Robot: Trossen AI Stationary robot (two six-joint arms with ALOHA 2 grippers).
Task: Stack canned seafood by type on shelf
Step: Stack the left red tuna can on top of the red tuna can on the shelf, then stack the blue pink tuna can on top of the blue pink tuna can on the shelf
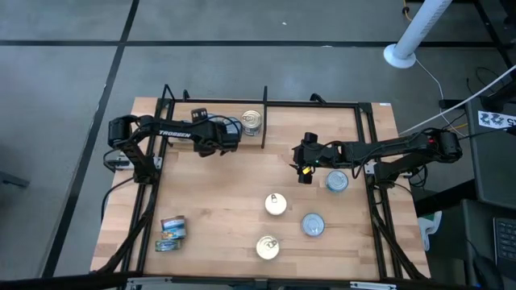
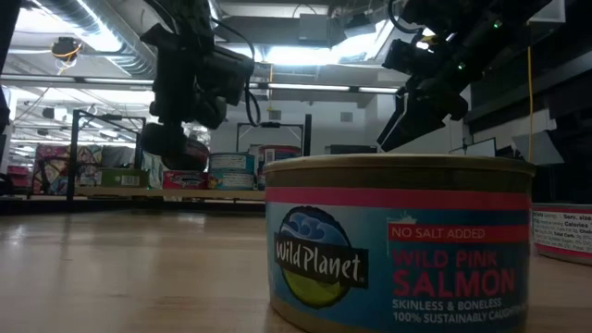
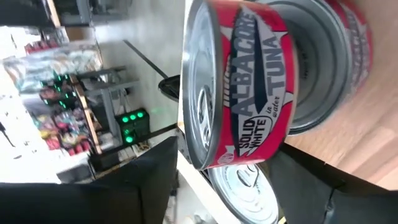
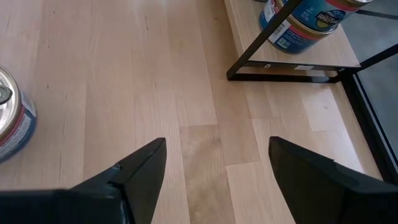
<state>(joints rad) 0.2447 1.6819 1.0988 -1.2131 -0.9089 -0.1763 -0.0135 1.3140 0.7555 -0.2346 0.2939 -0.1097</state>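
**Tins on shelf: positions at the moment of observation**

Shelf (image 1: 210, 242): pale wooden board in a black frame, at the upper left of centre in the high view.

Left gripper (image 1: 234, 135): upper centre-left, jaws parted around a red albacore tuna tin (image 3: 249, 81) atop the stack (image 1: 252, 122) at its fingertips, left of the blue stack; whether it gripped or had let go, I could not tell.

Right gripper (image 1: 305, 159): right of centre, jaws wide, holding nothing. Blue-topped tin (image 1: 336, 181) lay just below-right of it, the nearer arm by far.

Loose tins: gold-topped (image 1: 276, 204), (image 1: 268, 246); blue-topped (image 1: 313, 225); labelled pair (image 1: 172, 234), lower left.
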